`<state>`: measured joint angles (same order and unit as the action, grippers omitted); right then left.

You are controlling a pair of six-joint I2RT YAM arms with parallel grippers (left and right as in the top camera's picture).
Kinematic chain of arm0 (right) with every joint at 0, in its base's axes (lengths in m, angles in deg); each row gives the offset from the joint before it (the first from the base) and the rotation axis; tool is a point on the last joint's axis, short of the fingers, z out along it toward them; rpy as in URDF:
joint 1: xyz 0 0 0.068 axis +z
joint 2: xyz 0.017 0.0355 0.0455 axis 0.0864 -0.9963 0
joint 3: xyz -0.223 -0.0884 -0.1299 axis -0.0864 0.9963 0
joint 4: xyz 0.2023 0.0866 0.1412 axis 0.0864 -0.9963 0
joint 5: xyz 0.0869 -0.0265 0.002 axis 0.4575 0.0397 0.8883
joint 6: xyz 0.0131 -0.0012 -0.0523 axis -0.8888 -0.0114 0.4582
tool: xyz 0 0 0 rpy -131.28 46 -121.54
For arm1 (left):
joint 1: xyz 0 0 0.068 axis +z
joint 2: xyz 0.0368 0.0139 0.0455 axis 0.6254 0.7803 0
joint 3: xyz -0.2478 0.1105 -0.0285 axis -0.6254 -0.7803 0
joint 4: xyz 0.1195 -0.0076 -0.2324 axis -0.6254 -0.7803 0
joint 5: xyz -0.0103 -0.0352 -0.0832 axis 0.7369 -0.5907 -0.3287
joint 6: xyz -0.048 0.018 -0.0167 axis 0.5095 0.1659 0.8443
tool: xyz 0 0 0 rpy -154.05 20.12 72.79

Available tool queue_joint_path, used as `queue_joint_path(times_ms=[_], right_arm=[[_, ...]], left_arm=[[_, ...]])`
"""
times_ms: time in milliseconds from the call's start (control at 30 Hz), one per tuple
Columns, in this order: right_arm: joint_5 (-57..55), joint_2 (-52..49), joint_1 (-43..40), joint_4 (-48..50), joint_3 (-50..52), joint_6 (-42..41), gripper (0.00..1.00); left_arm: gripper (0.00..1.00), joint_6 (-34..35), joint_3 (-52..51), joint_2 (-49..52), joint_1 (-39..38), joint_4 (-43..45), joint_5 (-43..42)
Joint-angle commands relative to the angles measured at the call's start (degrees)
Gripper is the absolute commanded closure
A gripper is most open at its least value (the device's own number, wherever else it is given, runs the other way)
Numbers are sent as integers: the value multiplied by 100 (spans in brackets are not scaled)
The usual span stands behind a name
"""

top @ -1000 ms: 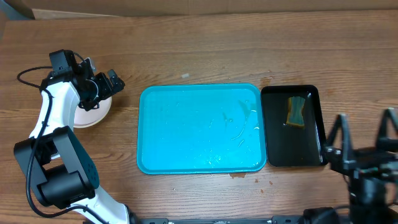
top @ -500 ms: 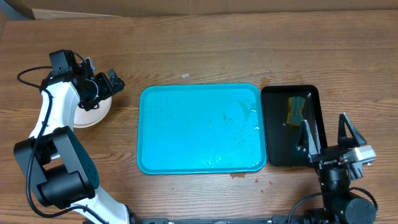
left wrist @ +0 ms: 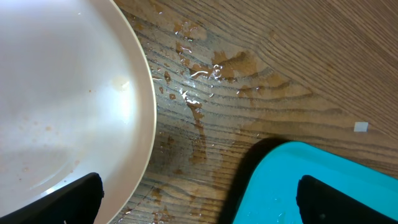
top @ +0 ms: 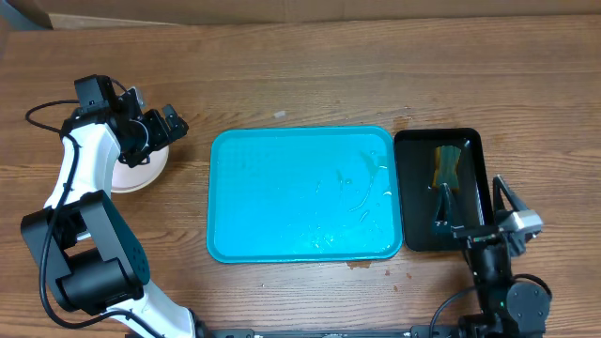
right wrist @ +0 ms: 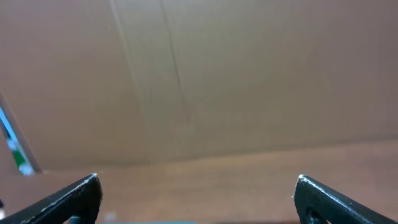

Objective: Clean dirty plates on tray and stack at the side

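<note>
Left jaws spread fully, holding nothing. A white plate with a few specks sits right under them, offset toward one fingertip. It's round, so no long axis. The blue tray starts just past the other fingertip, no plates on it. Right jaws also wide and empty, well away by the black tray and sponge. Left arm is nearer. No readable writing.
</note>
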<state>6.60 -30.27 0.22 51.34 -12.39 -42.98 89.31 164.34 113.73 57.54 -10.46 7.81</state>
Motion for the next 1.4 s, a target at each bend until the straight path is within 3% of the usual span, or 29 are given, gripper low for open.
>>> queue_joint_path(times_ms=[0, 600, 1367], right_arm=[[52, 63, -44, -179, 44, 48, 0], [538, 63, -44, -787, 275, 1786, 0], [538, 63, -42, -774, 275, 1585, 0]], left_arm=[[0, -127, 0, 81, -22, 4, 15], [0, -127, -2, 81, -22, 4, 15], [0, -127, 0, 81, -22, 4, 17]])
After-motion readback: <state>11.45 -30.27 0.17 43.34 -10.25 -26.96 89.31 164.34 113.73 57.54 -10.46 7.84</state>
